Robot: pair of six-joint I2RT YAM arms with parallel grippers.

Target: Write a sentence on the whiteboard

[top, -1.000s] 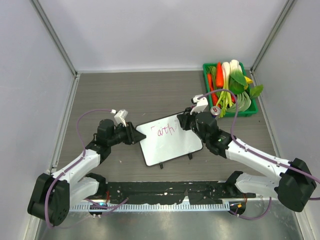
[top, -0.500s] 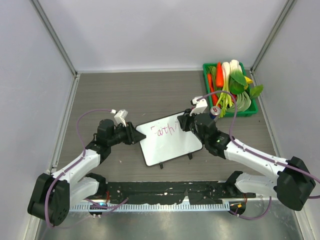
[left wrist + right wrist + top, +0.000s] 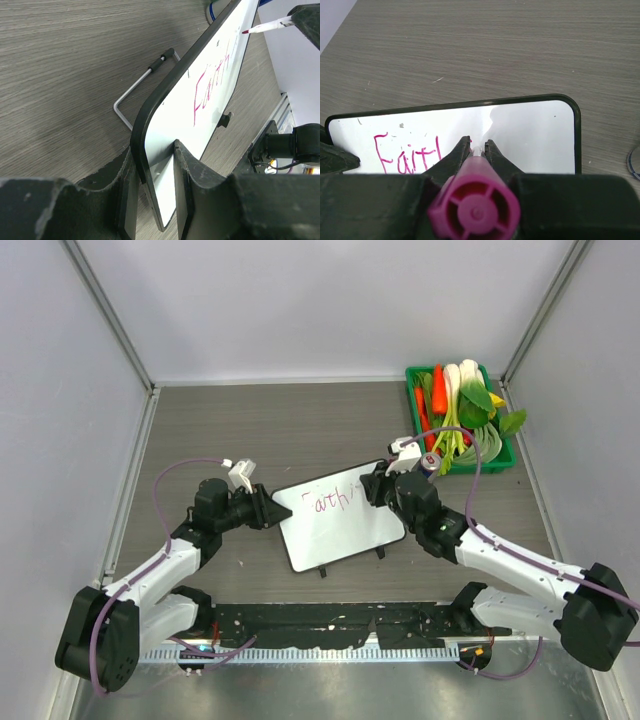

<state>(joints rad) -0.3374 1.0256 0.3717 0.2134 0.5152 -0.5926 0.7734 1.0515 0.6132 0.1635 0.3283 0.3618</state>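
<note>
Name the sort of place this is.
Probably a robot lab test cell: plain panel walls box in the table, a left arm and right arm are bolted at its near edge, and a green tray of vegetables suggests props.

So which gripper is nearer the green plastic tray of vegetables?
Right. The right gripper sits just left of the tray, at the rounded white board's right end; the left gripper clamps the board's left end, farther away.

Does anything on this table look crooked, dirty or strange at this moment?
Slightly. The small white rectangular whiteboard sits skewed on the grey wooden table, its left edge clamped between the left fingers and tilted up. A few dark specks dot it above the pink writing. Nothing spilled or broken.
</note>
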